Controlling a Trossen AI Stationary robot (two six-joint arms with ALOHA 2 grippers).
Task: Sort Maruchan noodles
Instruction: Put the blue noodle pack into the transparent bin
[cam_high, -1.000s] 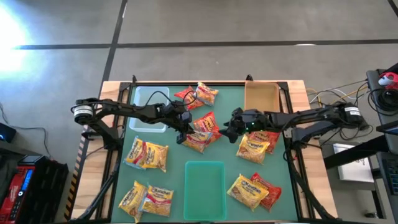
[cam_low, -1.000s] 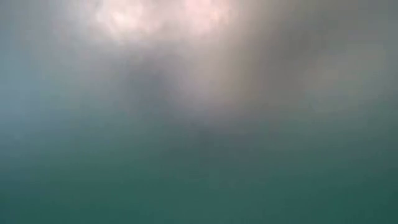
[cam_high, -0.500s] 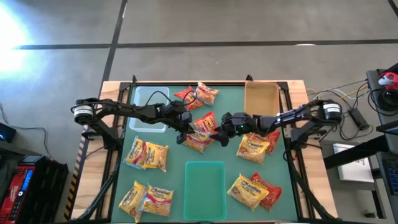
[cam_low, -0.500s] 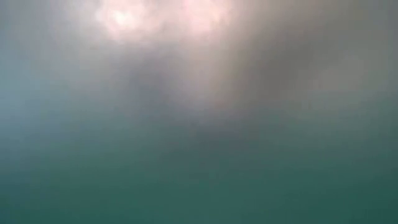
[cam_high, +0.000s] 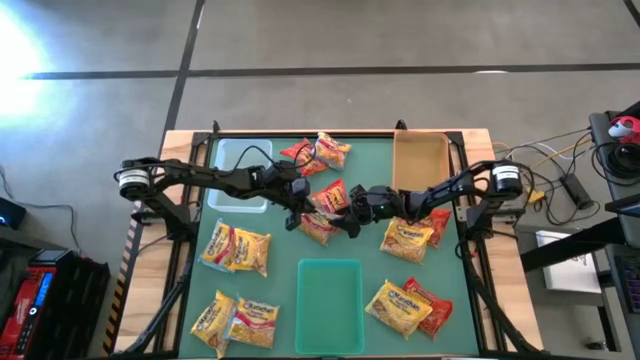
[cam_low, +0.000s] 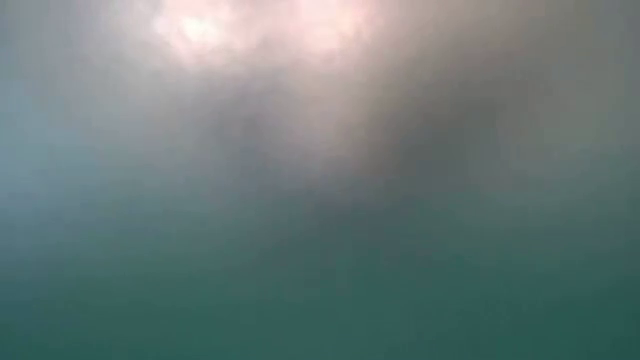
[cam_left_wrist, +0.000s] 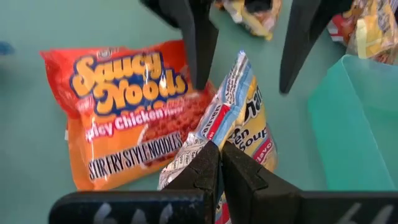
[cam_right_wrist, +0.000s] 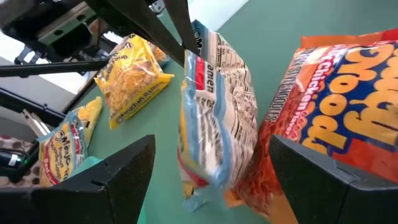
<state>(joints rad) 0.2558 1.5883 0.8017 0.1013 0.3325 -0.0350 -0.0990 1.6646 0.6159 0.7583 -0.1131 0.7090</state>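
1. Since a second ago the right arm has reached in from the right edge toward the table's middle, bringing the right gripper (cam_high: 352, 212) up to the packet that the left arm holds; the left arm has not shifted.

2. Nearest the front edge lie loose Maruchan noodles: a yellow pair (cam_high: 236, 320) at the front left corner, a yellow-and-red pair (cam_high: 408, 307) at the front right, and the green tray (cam_high: 330, 292) between them.

3. At mid-table the left gripper (cam_left_wrist: 219, 163) is pinched shut on the top seam of a yellow Maruchan packet (cam_left_wrist: 245, 118), holding it up on edge just beside an orange Saucy Noods packet (cam_left_wrist: 124, 109) lying flat on the green mat (cam_left_wrist: 37, 37).

4. The right gripper's fingers (cam_right_wrist: 112, 180) are spread wide on either side of that same packet, its white printed back showing in the right wrist view, but not yet closed on it.

5. This looks like a handover, or a two-handed separation of overlapping packets. Next, the right jaws would need to close squarely on the packet's body before the left lets go, without catching the orange packet.

6. Toward the far edge sit a clear tray (cam_high: 240, 160), a tan tray (cam_high: 420, 160) and two more packets (cam_high: 318, 153) between them.

7. The low view shows only blur.
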